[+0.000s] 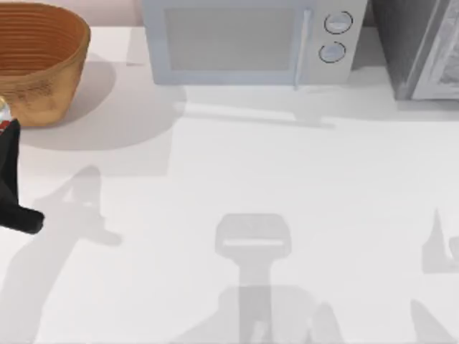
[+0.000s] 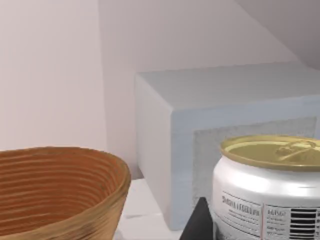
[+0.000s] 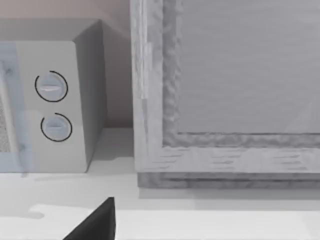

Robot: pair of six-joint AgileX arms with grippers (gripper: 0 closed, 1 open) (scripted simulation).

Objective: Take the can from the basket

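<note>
At the left edge of the top view, the left gripper (image 1: 6,136) sits clamped on the can (image 1: 3,109), just beside the basket (image 1: 43,64) in the upper left corner and outside its rim. Up close in the left wrist view, the can (image 2: 267,185) stands upright, with the basket (image 2: 55,190) and microwave (image 2: 165,150) behind it. Whether the right gripper (image 3: 92,225) is apart or together, I cannot tell.

Can (image 1: 3,111) and left gripper (image 1: 7,154) cut by top view's left edge; basket (image 1: 39,57) partly cropped.
</note>
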